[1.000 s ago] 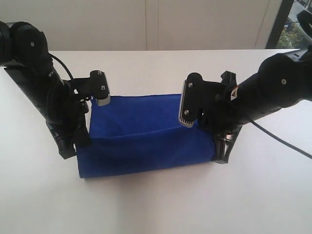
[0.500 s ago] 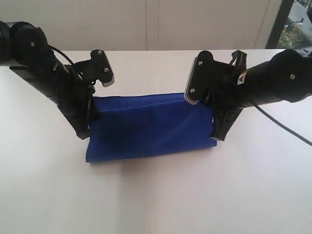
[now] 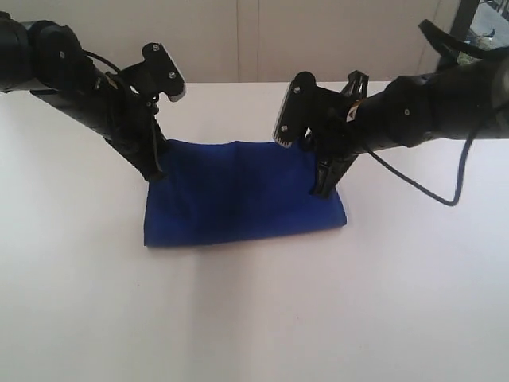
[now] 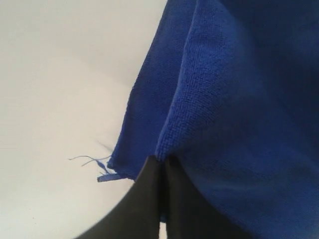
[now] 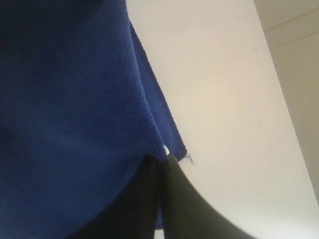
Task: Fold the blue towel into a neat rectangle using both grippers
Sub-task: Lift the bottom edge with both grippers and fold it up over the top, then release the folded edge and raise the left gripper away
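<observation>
The blue towel [image 3: 238, 199] lies doubled over on the white table [image 3: 254, 318], its top layer held up near the far edge. My left gripper [image 3: 155, 171] points down at the towel's far left corner. In the left wrist view its black fingers [image 4: 149, 199] are shut on the blue towel [image 4: 239, 99], with a folded edge pinched at the tips of the left gripper [image 4: 160, 162]. My right gripper [image 3: 318, 189] is at the right end. There the right gripper [image 5: 162, 159] is shut on the blue towel [image 5: 65, 99] near a frayed corner.
A pale wall [image 3: 238, 40] runs behind the table's back edge. A black cable [image 3: 445, 199] loops from the right arm over the table. A dark window frame [image 3: 465, 24] stands at the back right. Loose blue threads [image 4: 89, 159] trail from the towel's corner.
Both grippers have carried the towel's edge from the near side over to the far side and still hold it up. The raised pocket of cloth is now held up as a folded layer.
</observation>
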Tool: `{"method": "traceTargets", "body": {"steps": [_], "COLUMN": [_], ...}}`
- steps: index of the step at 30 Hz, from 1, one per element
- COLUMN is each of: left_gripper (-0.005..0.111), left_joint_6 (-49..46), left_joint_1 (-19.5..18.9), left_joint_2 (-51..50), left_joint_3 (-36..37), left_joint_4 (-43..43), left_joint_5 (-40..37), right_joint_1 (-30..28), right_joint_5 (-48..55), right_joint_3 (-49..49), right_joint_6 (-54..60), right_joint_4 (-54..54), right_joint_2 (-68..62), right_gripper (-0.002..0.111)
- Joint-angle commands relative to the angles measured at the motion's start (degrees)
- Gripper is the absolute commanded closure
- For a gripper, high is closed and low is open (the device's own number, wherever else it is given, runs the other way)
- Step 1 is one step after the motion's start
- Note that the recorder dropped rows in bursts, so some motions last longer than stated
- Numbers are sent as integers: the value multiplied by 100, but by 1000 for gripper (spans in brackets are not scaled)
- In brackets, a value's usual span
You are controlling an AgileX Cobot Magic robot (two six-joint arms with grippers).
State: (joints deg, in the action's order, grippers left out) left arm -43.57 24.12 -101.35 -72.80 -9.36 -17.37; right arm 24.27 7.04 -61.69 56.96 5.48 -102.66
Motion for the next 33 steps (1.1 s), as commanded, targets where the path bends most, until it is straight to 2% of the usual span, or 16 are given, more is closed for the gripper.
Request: {"method": "traceTargets", "body": {"steps": [1,7,25,27,29,31,32,33], "left_gripper": [107,107,106,99,86,72,64,61], "left_joint_6": [58,58,18,18,18,18,18,18], "left_joint_1": [-31,-389,-410,-410,-410,-410,-410,-410], "left_joint_2": [-194,-337,-533,-533,-533,-533,-533,-533], "left_joint_3": [-192,-211,-211,-211,-211,-211,-211,-211], "left_joint_4": [-20,-34,-34,-34,-34,-34,-34,-34], "left_joint_5": [56,286,646,646,646,646,646,630], "right_joint_1": [-43,-254,-278,-278,-291,-291,-291,-291], "right_joint_5": [-114,-240,-883,-883,-883,-894,-915,-928], "right_joint_3": [-378,-523,-523,-523,-523,-523,-523,-523], "right_joint_6": [-43,-67,-67,-67,-67,-67,-67,-67], "right_joint_4": [-17,5,5,5,5,5,5,5], "right_joint_2": [-351,-622,-821,-821,-821,-841,-870,-885], "right_gripper": [108,108,108,106,100,91,82,77]}}
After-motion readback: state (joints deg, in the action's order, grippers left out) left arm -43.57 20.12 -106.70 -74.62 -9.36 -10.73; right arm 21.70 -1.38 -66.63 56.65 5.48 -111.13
